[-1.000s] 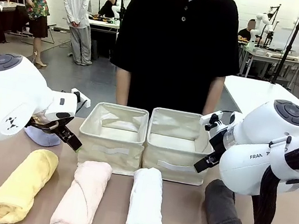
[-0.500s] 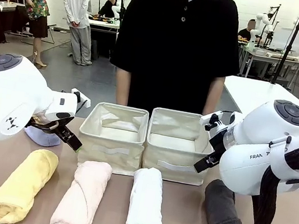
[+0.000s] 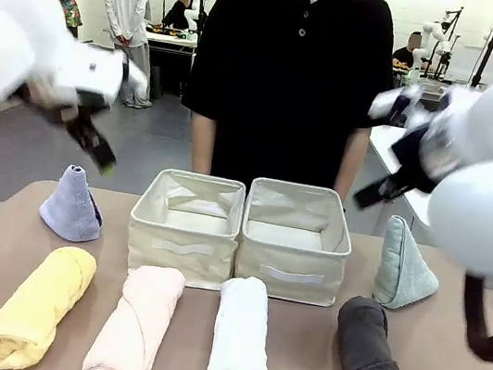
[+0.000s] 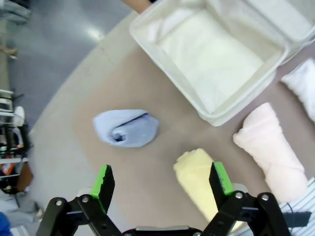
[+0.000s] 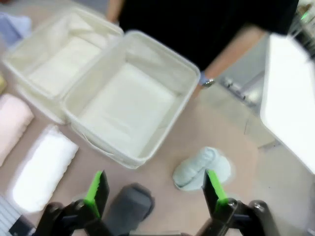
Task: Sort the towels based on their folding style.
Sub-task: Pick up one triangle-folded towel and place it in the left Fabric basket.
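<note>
Four rolled towels lie in a row at the table's front: yellow [image 3: 35,306], pale pink [image 3: 135,325], white [image 3: 239,336] and dark grey [image 3: 371,357]. A periwinkle cone towel [image 3: 72,204] stands at the left and a mint cone towel [image 3: 404,266] at the right. My left gripper [image 3: 98,160] hangs high above the periwinkle cone [image 4: 127,128], open and holding nothing [image 4: 162,182]. High over the mint cone [image 5: 203,167] my right gripper [image 3: 367,197] is open and holding nothing too [image 5: 153,189].
Two cream fabric bins stand side by side behind the rolls, the left one [image 3: 181,254] and the right one [image 3: 288,276], with nothing in them. A person in black stands close behind them at the far edge. A white table sits at the back right.
Both arms have lifted from low over the table to high above it, blurred by the motion. The two cone towels now show in full. Towels and bins have not moved.
</note>
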Controlling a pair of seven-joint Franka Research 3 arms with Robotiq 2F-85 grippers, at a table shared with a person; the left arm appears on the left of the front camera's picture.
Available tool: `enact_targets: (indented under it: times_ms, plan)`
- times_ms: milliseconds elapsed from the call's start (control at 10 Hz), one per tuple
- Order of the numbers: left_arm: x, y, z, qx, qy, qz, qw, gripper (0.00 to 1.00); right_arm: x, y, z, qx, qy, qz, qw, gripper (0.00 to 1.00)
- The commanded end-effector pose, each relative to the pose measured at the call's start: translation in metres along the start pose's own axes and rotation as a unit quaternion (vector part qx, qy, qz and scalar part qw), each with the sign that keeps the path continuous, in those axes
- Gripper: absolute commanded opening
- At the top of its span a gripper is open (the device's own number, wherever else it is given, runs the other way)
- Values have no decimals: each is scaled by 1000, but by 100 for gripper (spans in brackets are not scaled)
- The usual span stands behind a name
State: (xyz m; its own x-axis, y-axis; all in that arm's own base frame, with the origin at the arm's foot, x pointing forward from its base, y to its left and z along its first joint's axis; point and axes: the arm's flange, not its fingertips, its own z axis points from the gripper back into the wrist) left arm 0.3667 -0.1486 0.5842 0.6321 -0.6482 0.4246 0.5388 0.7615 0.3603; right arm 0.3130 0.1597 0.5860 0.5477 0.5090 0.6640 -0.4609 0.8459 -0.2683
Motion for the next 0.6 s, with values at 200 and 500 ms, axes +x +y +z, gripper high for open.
enact_targets:
  times_ms: [200, 500]
  plan:
    - [42, 20, 89, 32, -21, 14, 999, 100, 39, 8, 100, -56, -19, -27, 998, 100]
    - [39, 21, 105, 25, -24, 6, 999, 100, 31, -4, 104, -24, -32, -26, 999, 100]
